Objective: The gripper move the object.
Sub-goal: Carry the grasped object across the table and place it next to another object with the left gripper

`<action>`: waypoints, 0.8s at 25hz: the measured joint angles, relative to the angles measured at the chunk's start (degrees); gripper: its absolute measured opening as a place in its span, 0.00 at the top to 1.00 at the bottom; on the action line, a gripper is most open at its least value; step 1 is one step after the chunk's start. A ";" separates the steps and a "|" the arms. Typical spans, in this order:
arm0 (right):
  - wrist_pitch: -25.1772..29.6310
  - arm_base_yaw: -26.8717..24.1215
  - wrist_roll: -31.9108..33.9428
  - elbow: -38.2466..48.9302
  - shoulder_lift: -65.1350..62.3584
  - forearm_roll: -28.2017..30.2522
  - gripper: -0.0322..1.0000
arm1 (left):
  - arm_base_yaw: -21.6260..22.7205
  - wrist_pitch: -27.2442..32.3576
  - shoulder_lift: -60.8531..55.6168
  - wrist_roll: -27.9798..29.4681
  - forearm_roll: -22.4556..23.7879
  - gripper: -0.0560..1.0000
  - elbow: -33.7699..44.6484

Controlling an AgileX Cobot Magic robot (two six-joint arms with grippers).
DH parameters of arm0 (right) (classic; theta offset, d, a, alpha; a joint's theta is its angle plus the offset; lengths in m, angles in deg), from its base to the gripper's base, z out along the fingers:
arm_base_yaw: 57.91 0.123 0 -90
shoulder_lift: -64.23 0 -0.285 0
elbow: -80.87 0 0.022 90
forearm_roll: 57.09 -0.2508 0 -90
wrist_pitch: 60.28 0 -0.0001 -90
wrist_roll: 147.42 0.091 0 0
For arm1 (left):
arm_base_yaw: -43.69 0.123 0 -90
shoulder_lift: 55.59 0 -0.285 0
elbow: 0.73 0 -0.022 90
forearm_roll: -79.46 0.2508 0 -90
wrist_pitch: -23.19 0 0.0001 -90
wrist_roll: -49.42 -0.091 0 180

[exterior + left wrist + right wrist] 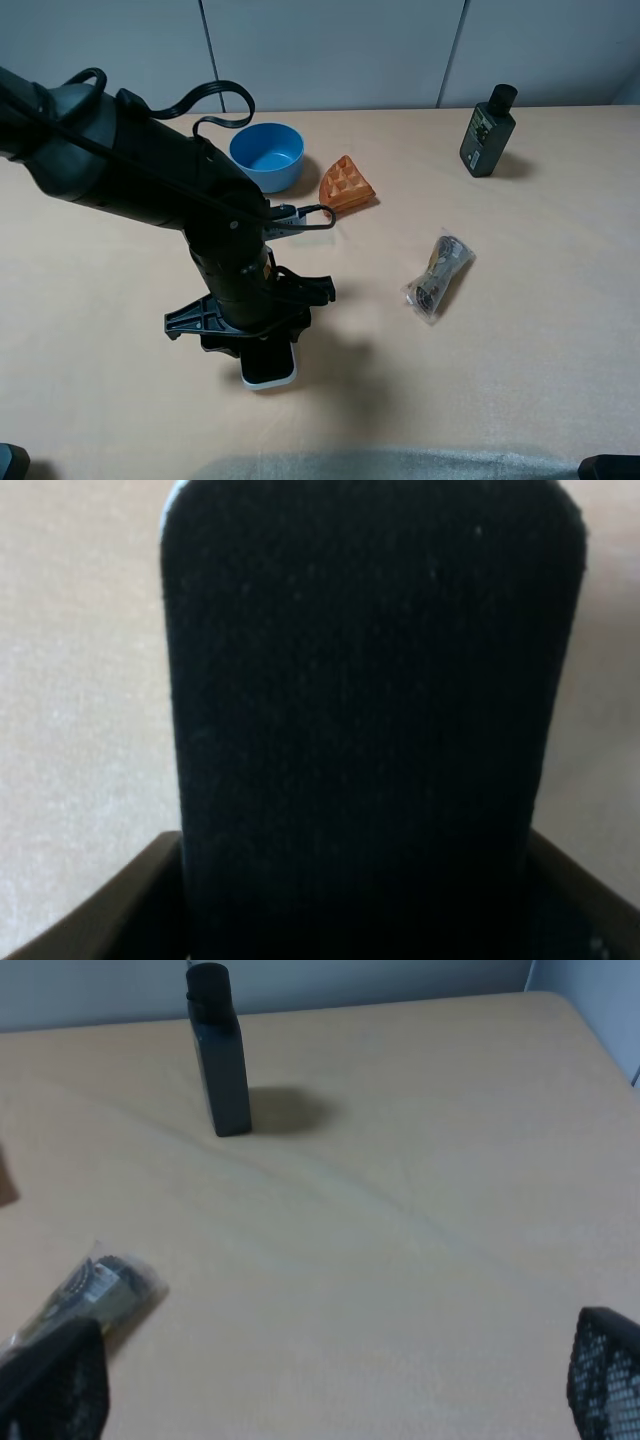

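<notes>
White-rimmed and black-faced, the phone (270, 376) lies flat on the tan desk (520, 380), near the front edge and left of the middle. The left pincer (256, 342) stands straight down on it, closed onto its sides, so only the near white end shows from under the black arm. In the left wrist view the phone's dark face (370, 700) fills nearly everything, with the black fingers (110, 910) flanking its lower corners. The right pincer (325, 1385) hangs over bare desk with its jaws spread wide and nothing between them. Behind the left arm sits a blue bowl (267, 155), with an orange waffle piece (347, 185) just beside it. A clear bag of cables (438, 275) lies right of the middle, and a dark bottle-shaped device (487, 130) stands upright at the far right.
</notes>
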 joint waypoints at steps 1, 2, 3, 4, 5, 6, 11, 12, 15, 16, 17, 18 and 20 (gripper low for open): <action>0.00 0.00 0.00 0.00 0.00 0.00 0.30 | 0.00 0.14 -0.51 0.00 0.00 0.37 0.00; 0.00 0.00 0.00 0.00 0.00 0.00 0.30 | 0.10 0.27 -0.95 0.00 0.00 0.37 0.00; 0.00 0.00 0.00 0.00 0.00 0.00 0.30 | 0.10 0.51 -1.25 0.00 0.00 0.37 0.00; 0.00 0.00 0.00 0.00 0.00 0.00 0.30 | 0.10 0.69 -1.63 0.05 0.16 0.37 0.04; 0.00 0.00 0.00 0.00 0.00 0.00 0.30 | 0.12 1.13 -1.98 0.14 0.34 0.37 0.04; 0.00 0.00 0.00 0.00 0.00 0.00 0.30 | 0.12 1.45 -2.37 0.21 0.59 0.37 0.04; 0.00 0.00 0.00 0.00 0.00 0.00 0.30 | 0.17 3.70 -5.10 1.48 2.49 0.37 -0.30; 0.00 0.00 0.00 0.00 0.00 0.00 0.30 | 0.17 4.82 -5.57 1.68 3.17 0.37 -0.82; 0.00 0.00 0.00 0.00 0.00 0.00 0.30 | 0.17 9.30 -6.20 1.89 5.74 0.37 -3.54; 0.00 0.00 0.00 0.00 0.00 0.00 0.30 | 0.17 10.87 -6.34 1.89 6.63 0.37 -4.72; 0.00 0.00 0.00 0.00 0.00 0.00 0.30 | 0.17 12.31 -6.39 1.89 7.58 0.37 -5.98; 0.00 0.00 0.00 0.00 0.00 0.00 0.30 | 0.17 13.43 -6.46 1.89 8.27 0.37 -7.05; 0.00 0.00 0.00 0.00 0.00 0.00 0.30 | 0.17 15.89 -6.46 1.83 9.32 0.37 -9.61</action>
